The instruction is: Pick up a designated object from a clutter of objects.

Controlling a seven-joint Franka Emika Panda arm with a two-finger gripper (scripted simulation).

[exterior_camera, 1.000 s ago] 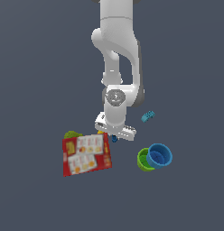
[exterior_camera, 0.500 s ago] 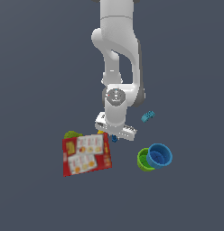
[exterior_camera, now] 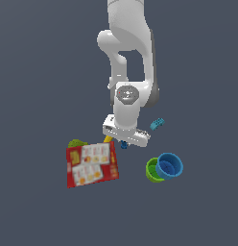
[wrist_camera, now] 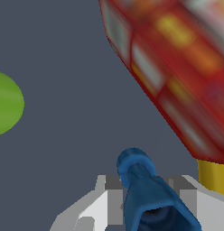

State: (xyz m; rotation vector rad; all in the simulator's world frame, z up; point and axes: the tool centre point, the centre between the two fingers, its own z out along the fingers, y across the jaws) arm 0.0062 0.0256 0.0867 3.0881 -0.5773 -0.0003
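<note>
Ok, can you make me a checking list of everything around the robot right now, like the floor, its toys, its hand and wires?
Surface: flat dark grey ground, plain, no marks seen.
Job's thing: tiny dark blue peg sits between the gripper's fingers in the wrist view; in the exterior view it peeks out under the hand.
Clutter: red printed box lying flat; green lump behind it; yellow banana mostly hidden; teal brick apart on the exterior view's right; blue cup beside the green cup, touching.
Gripper: gripper low over the peg; grip not certain.
Cables: nothing seen.
Surroundings: nothing seen beyond the white arm.
</note>
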